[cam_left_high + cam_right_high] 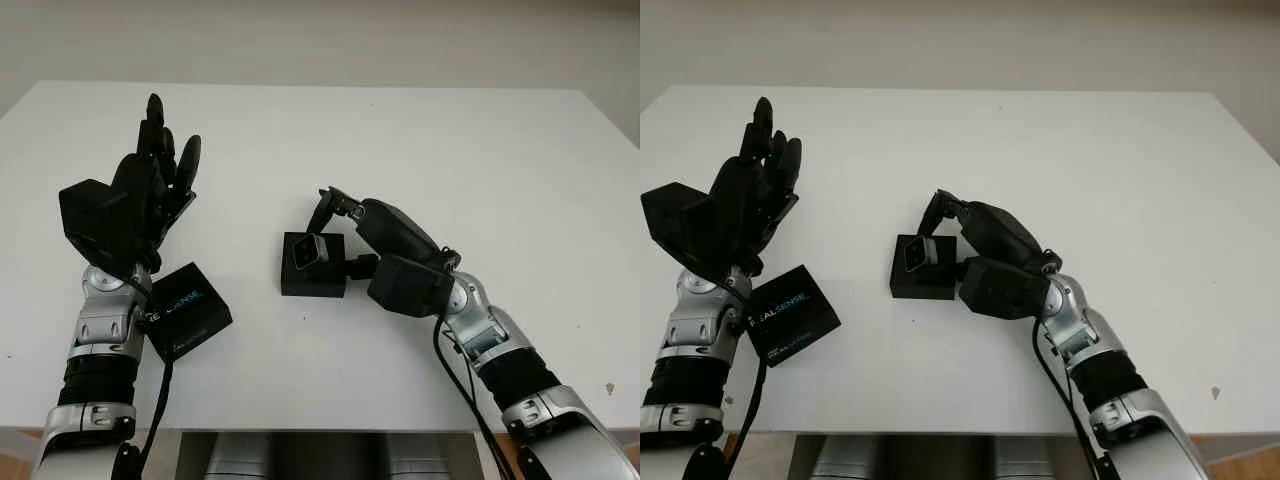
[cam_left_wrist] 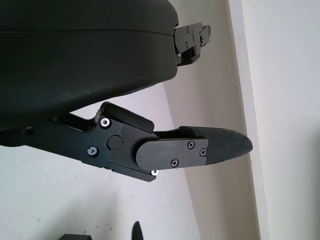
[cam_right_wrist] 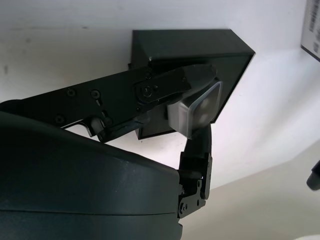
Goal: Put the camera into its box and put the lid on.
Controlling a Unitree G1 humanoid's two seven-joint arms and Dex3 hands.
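We're at step one: getting the camera (image 1: 312, 250) down into the box (image 1: 313, 272); the lid (image 1: 186, 310) comes after.

Far left, the left hand (image 1: 150, 190) is raised above the table (image 1: 420, 150), holding nothing, open, idle. Just below it, partly behind its wrist, the lid lies flat on the table with white print on top, well apart from the box.

At the middle, the open black box sits on the table. The small silver-grey camera is over it, lens face tilted, pinched by the right hand (image 1: 940, 240): one finger over the top, another (image 1: 362, 265) at the side, as the right wrist view also shows (image 3: 200, 102). We can't tell whether the camera already touches the box floor or hangs just above it.

Next move, as we judge it: lower the camera until it seats, level it so it fits inside the walls, then release without dragging the box. After that the lid needs fetching from the left, and the left hand is the nearer one.

Risk: the light box may slide or tip when the fingers withdraw.
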